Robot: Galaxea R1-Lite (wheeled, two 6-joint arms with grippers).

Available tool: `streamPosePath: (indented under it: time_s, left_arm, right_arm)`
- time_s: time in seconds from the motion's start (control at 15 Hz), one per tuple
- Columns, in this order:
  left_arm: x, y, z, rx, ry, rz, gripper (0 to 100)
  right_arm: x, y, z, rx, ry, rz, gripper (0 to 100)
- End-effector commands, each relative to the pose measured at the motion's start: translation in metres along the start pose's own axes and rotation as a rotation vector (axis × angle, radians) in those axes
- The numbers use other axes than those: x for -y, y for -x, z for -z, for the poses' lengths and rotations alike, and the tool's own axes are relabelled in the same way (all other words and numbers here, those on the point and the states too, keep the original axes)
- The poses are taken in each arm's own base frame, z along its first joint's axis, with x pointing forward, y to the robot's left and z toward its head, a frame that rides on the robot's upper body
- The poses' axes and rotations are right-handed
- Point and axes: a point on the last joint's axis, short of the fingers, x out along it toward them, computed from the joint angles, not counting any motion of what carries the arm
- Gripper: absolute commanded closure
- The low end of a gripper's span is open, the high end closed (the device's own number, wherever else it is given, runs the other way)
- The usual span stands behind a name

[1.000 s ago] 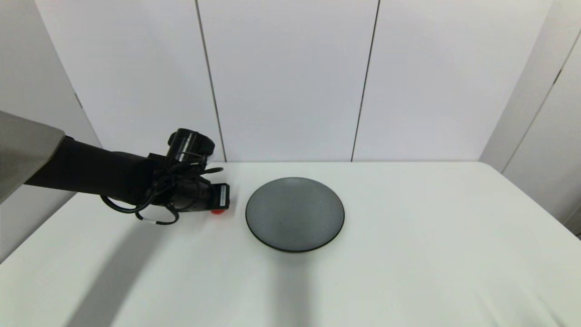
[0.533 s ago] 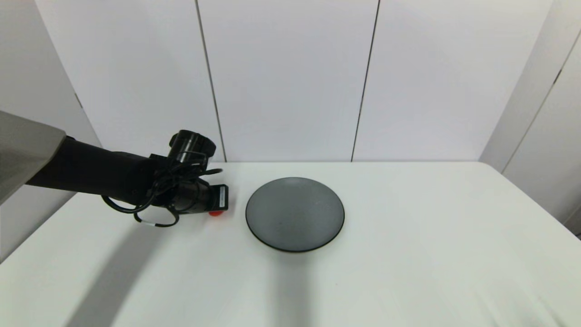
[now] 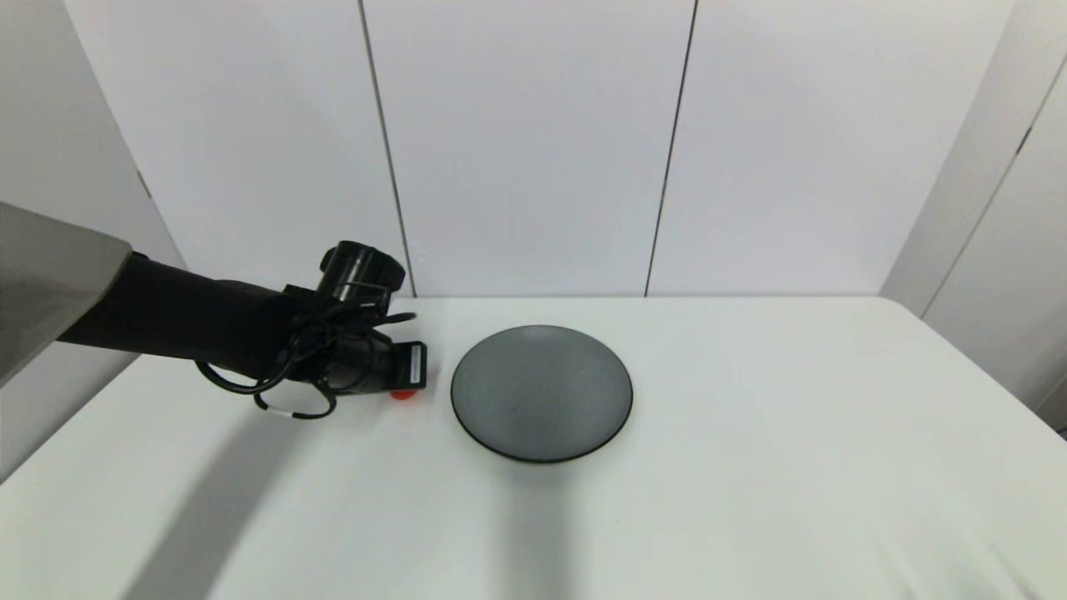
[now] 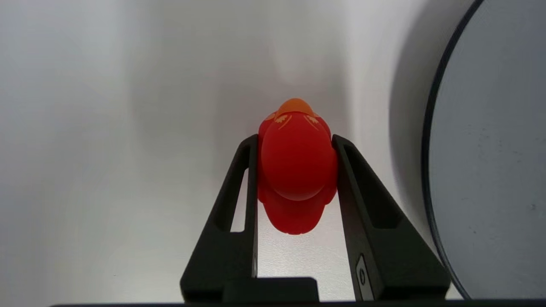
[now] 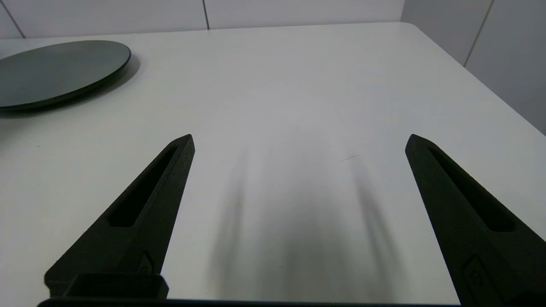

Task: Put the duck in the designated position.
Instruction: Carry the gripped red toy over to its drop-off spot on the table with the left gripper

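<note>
I'm gripping the duck point(image 4: 297, 170) in my left gripper point(image 4: 294, 145), both fingers point(image 4: 239, 204) pressed against its sides, head and orange beak pointing away from the wrist. In the head view only a sliver of red duck point(image 3: 403, 393) is showing under the gripper point(image 3: 408, 379), low over the table point(image 3: 750, 467) left of its centre, just beside the left rim of the dark grey plate point(image 3: 542, 392) but not touching it.

Change over the last second: my left arm is drifting slightly, first a touch away from the plate, now back toward it, and the duck is travelling with the gripper each time. The plate is not moving at all. So the grasp is holding and I'm about to release. I can't tell from these views whether the duck's base is clear of the table or skimming it.

Task-wise: the duck is picked but not placed. The designated position is an unmarked patch of bare white table, and I'm judging the transport as all but done.

My right gripper point(image 5: 298, 140) is parked over the right side of the table, fingers spread wide, holding nothing, plate point(image 5: 59, 72) far off to its side.
</note>
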Motion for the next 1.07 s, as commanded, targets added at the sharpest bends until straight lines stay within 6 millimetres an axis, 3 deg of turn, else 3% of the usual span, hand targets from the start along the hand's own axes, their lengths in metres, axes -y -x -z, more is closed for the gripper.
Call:
streamPosePath:
  time_s: [0.07, 0.47, 0.6, 0.87, 1.07]
  left_arm:
    - [0.0, 0.0, 0.003, -0.017, 0.001, -0.005, 0]
    - [0.001, 0.002, 0.003, -0.016, -0.001, -0.004, 0]
    - [0.0, 0.012, -0.002, 0.032, -0.001, -0.051, 0]
    - [-0.003, 0.052, -0.012, 0.128, 0.006, -0.065, 0]
    - [-0.006, 0.116, -0.014, 0.235, -0.041, -0.029, 0]
  right_arm:
    - [0.0, 0.0, 0.0, -0.001, 0.0, 0.0, 0]
    - [0.0, 0.0, 0.0, -0.001, 0.0, 0.0, 0]
    - [0.0, 0.0, 0.0, -0.001, 0.0, 0.0, 0]
    - [0.0, 0.0, 0.0, -0.001, 0.0, 0.0, 0]
    - [0.0, 0.0, 0.0, -0.001, 0.0, 0.0, 0]
